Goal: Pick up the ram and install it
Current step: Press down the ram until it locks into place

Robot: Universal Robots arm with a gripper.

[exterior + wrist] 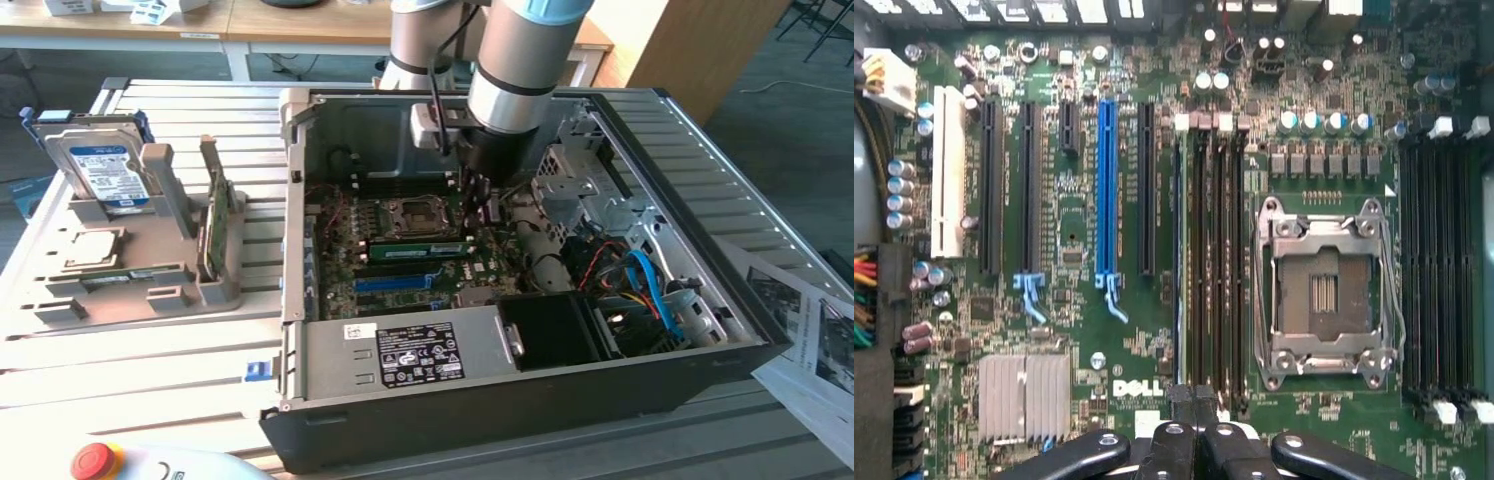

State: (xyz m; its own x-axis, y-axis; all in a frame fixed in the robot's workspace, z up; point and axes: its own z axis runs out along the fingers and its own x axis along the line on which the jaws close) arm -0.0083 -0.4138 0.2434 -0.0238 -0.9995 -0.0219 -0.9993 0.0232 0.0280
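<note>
The ram [416, 249] is a long green stick lying along a memory slot on the motherboard [387, 290] inside the open computer case [534, 400]. My gripper [477, 203] hangs inside the case just above the end of the ram toward the exterior view's right, with its fingers shut and nothing visible between them. In the wrist view the shut gripper [1194, 398] sits over the row of black memory slots [1219, 260]. A thin edge in the outermost slot [1176, 250] looks like the ram seen from above.
A grey holder tray [134, 290] at the exterior view's left carries a hard drive [104, 170], an upright green card [214, 228] and a chip [94, 248]. Around the gripper stand the CPU socket [1324, 290], blue slot [1106, 190], power supply [400, 355] and cables [641, 280].
</note>
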